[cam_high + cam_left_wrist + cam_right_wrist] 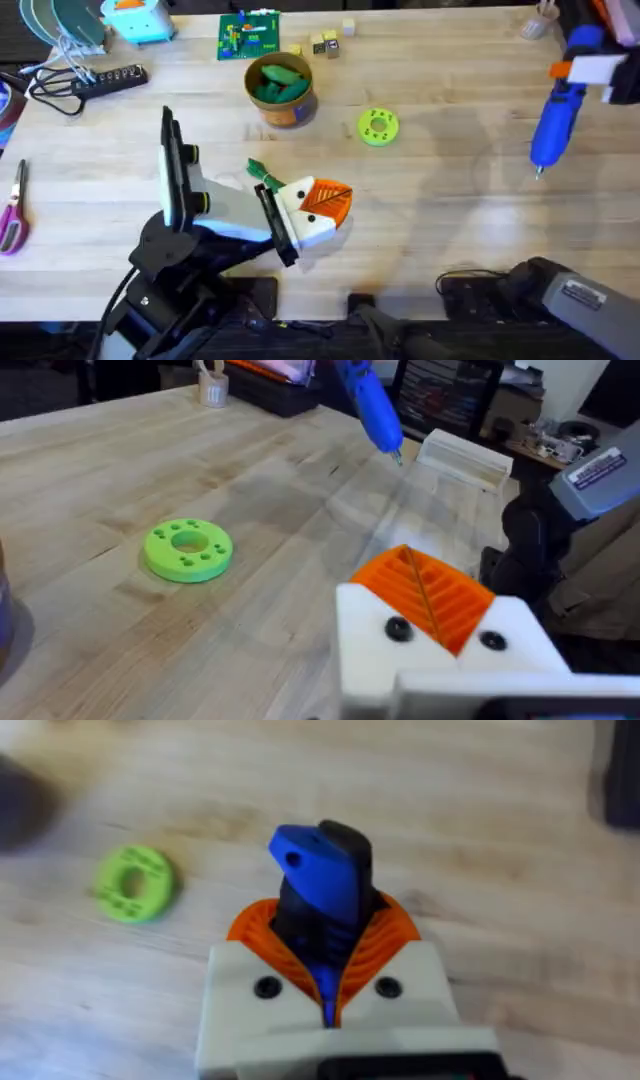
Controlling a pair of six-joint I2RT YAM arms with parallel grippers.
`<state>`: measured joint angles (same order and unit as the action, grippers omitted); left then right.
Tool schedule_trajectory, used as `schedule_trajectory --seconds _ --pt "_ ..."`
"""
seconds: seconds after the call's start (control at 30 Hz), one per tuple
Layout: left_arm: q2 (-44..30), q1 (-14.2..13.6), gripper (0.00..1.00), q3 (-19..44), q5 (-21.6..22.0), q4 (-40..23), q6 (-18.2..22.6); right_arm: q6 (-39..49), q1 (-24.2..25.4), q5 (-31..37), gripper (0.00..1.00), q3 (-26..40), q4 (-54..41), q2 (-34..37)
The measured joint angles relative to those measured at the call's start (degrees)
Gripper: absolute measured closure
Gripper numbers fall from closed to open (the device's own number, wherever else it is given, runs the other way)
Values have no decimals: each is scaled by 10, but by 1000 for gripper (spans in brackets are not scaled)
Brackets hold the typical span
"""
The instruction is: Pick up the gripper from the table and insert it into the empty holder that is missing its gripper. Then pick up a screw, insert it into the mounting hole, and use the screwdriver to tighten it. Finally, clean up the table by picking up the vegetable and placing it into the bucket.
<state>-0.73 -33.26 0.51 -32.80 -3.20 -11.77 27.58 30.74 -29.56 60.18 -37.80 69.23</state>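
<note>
1. My right gripper (325, 955) is clamped on the screwdriver (556, 118), which hangs over the right side of the table (450, 230), bit pointing down and clear of the wood. The grip sits near the blue butt end, so I judge the long body could swing or slip if I move fast.
2. My left gripper (322, 205) has its orange pads pressed together with nothing between them, low over the table's middle. I could clip the lime-green disc (378, 127) just beyond it when I pull back.
3. The vegetable (278, 82) still lies outside the bucket (282, 92); a careless left-arm sweep could tip that pot.
4. I cannot find the holder, the orange fingertip or a screw, so I cannot judge whether the fastening is done. Setting the driver down early would leave a loose screw.
</note>
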Motion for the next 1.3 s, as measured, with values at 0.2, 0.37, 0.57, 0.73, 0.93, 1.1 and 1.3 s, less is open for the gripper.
schedule_trajectory --seconds 0.2,0.37,0.57,0.73,0.93,1.1,1.3 --pt "0 0 989 0 0 0 0 -35 -18 -94 976 -3 9 -114" --pt "0 0 989 0 0 0 0 -97 -65 -120 976 -45 81 -200" --pt "0 0 989 0 0 0 0 -228 -137 -127 976 -160 251 -291" --pt "0 0 989 0 0 0 0 -336 -244 -96 976 -242 367 -351" --pt "0 0 989 0 0 0 0 -387 -399 -36 976 -260 441 -369" --pt "0 0 989 0 0 0 0 -400 -526 32 976 -261 512 -363" --pt "0 0 989 0 0 0 0 -405 -637 67 976 -261 634 -316"
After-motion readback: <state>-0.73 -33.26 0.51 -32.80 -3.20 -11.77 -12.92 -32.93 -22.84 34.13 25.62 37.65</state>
